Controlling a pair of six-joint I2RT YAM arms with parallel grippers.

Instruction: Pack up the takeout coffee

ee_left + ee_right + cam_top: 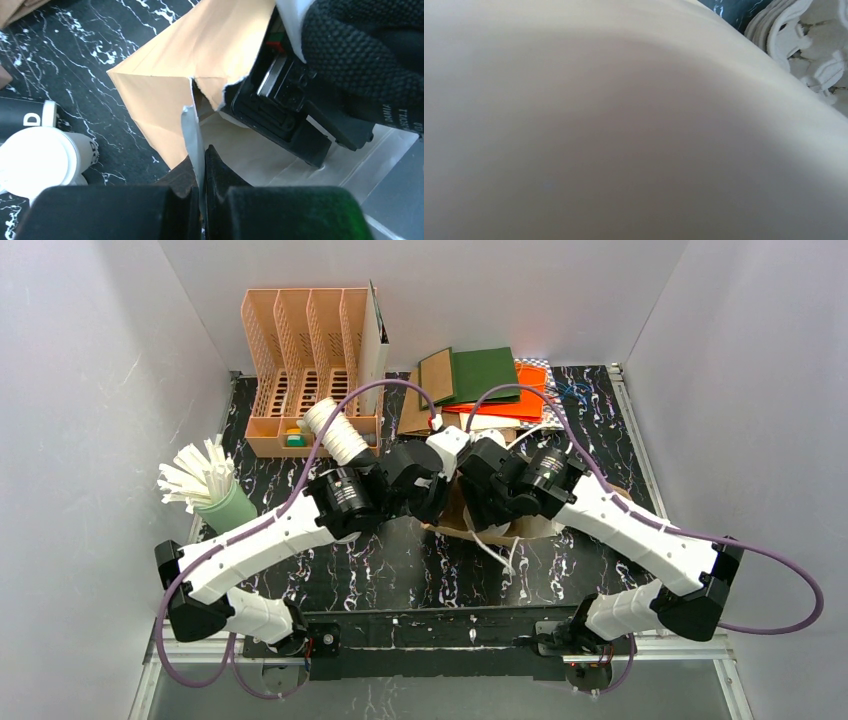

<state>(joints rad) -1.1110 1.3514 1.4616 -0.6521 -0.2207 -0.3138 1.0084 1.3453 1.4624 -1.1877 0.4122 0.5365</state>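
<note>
White plastic sip lid over a paper wall: one capped cup [37,160] stands upright on the black marbled table [75,40], just left of the brown paper bag [200,55] and outside it. A dark cup [20,116] with a white band sits just behind it; capped or not, cannot tell. Judged light if empty, top-heavy if filled. Paper wall soft, would dent under a hard squeeze. Lid probably only snapped on, so lifting by the rim could pop it. Best hold: across the wall below the lid, kept upright, moderate pressure. Left gripper [200,165]: jaws fully closed, pinching the torn rim of the bag and holding its mouth up. Right gripper [270,110]: reaches into the bag's mouth, jaws hidden by the paper. Its own camera gives only tan bag wall and some white moulded pieces [804,45], so cannot tell how wide the jaws stand or whether anything is held. Risk: thin bag wall, torn at the pinch.
</note>
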